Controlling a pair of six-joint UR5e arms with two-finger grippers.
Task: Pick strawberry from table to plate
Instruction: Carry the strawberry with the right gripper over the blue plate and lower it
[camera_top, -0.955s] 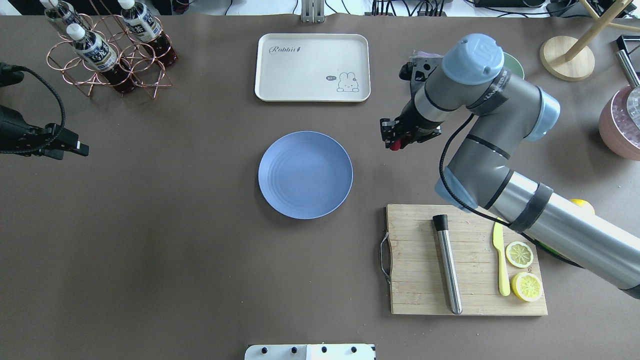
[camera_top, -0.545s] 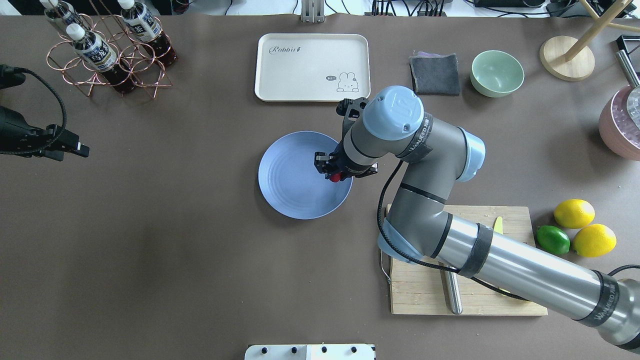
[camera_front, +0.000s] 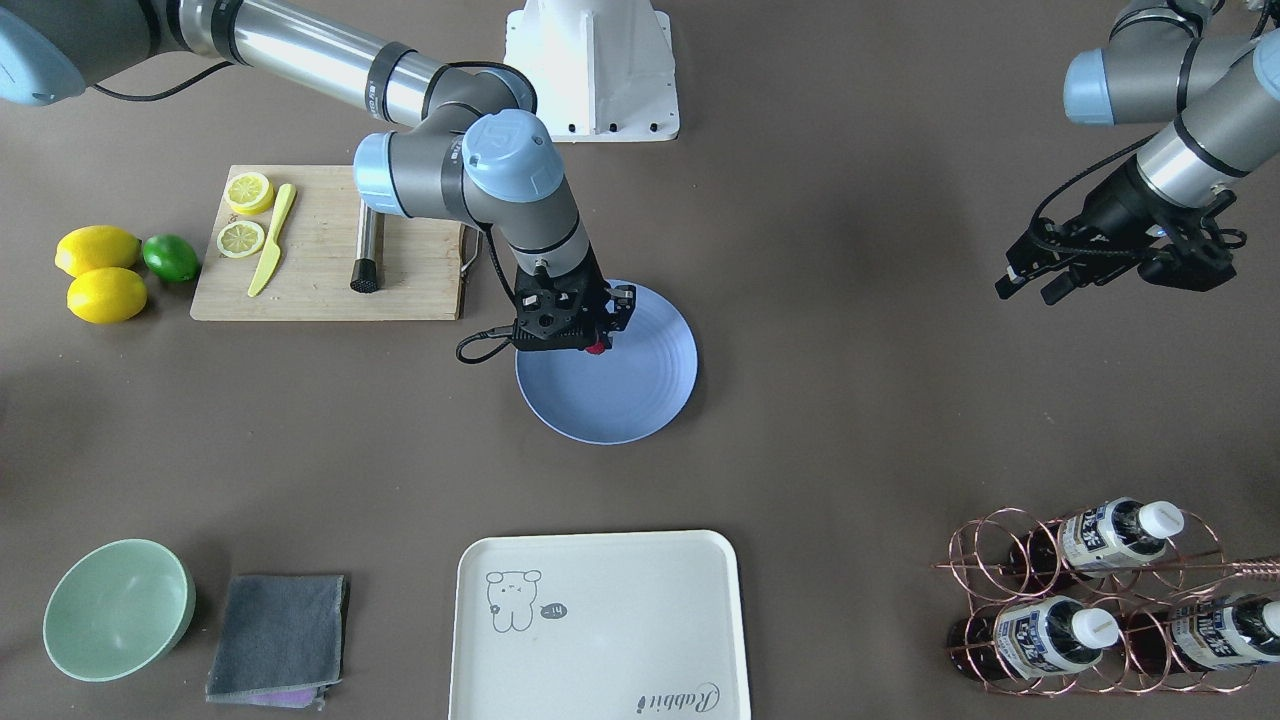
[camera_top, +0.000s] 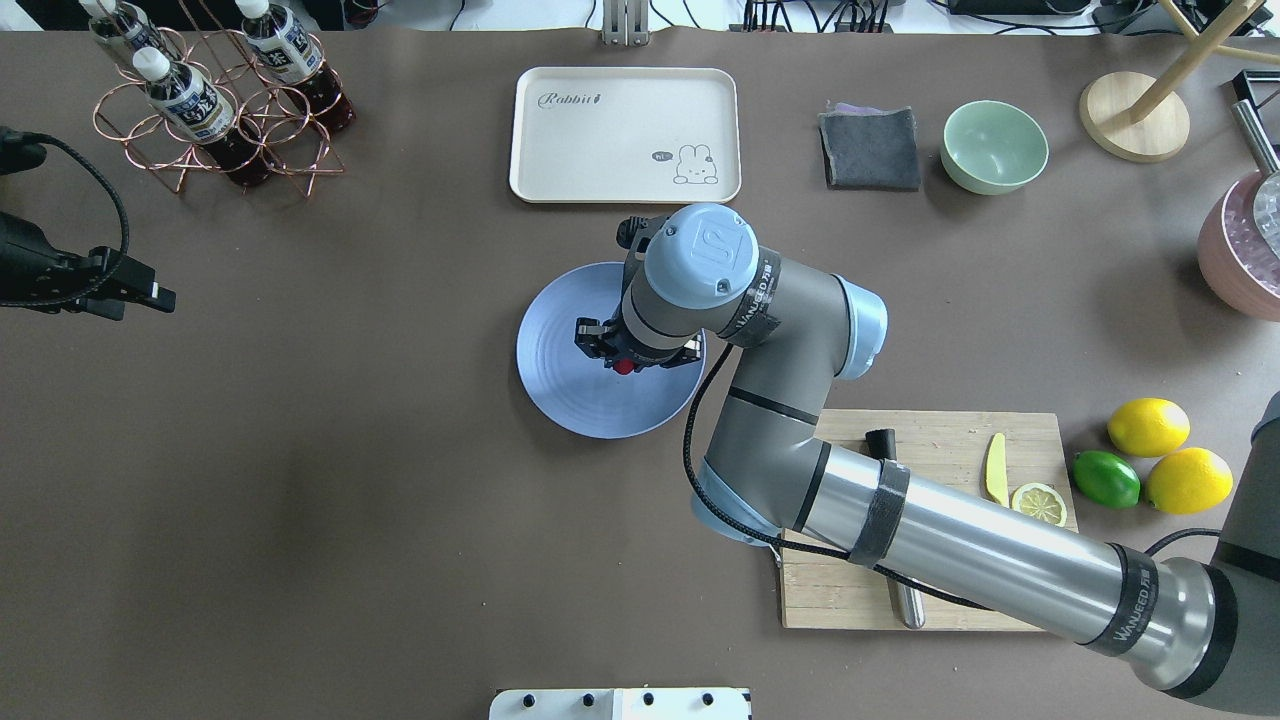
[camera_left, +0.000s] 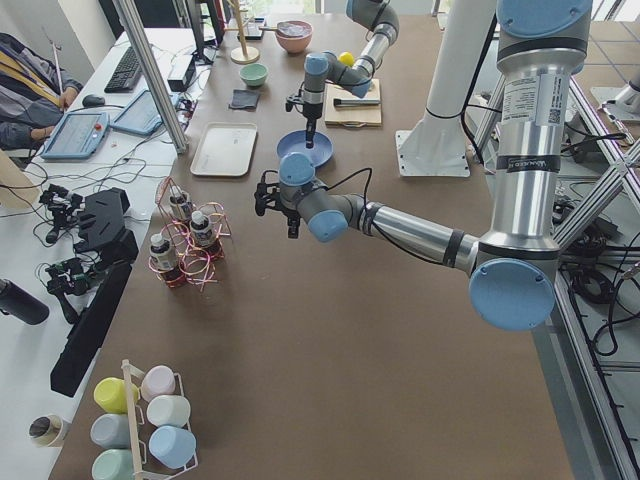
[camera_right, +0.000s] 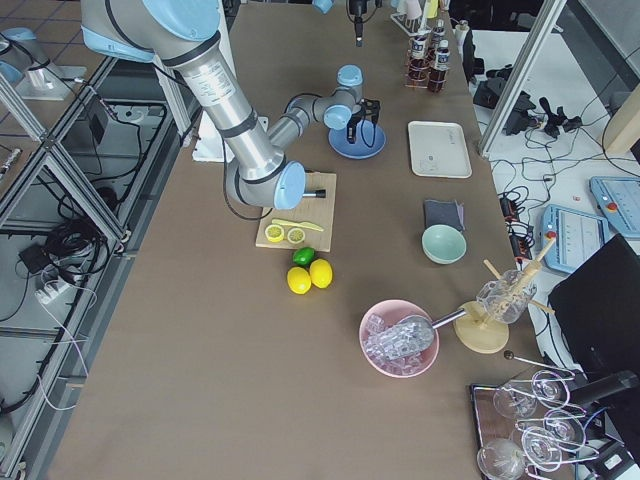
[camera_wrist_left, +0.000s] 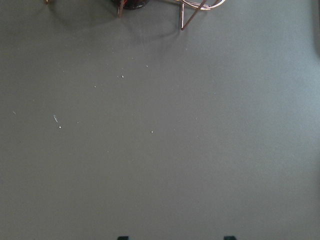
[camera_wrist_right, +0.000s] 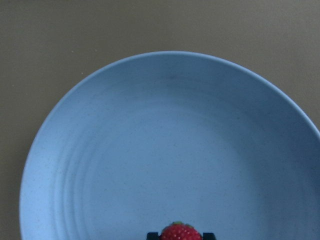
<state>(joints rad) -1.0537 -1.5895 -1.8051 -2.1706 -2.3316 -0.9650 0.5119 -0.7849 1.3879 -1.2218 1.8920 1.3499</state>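
The strawberry is gripped by the right tool over the plate, while the left tool is held open above the surface, far left.

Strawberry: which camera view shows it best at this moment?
The right wrist-mounted view: the strawberry sits close at the bottom edge, bumpy skin clear, over the plate. Overhead and front-facing views show only a red speck under the right hand; side views show it too small to tell.
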